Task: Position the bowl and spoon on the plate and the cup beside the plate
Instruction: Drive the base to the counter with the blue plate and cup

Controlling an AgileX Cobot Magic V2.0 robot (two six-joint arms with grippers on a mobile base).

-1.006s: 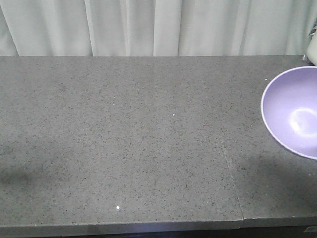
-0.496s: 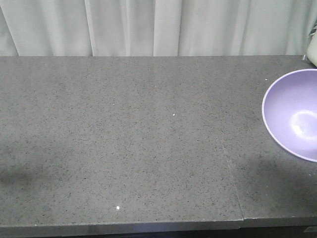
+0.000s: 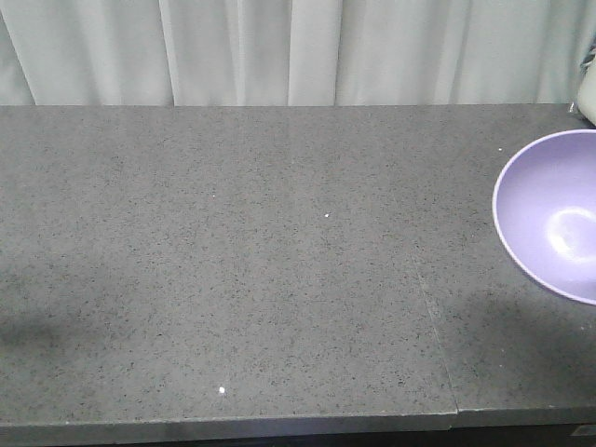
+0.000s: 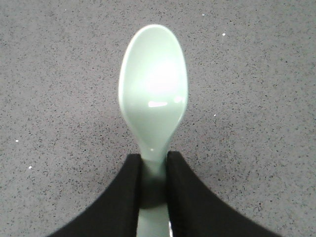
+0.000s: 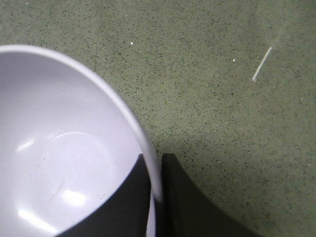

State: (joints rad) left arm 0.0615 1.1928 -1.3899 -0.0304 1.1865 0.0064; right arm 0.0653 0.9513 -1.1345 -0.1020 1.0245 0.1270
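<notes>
Above a grey speckled surface, at its right end, the bowl is pinched by the rim in the right hand. The spoon is clamped by its handle in the left hand. No plate is seen; carrying is judged underway, and placement must follow.

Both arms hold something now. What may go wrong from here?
The right gripper pinches only the thin rim of the purple bowl, one finger inside, one outside; the bowl may tilt or slip. The left gripper clamps the mint-green spoon at its narrow neck, so it might swivel.
</notes>
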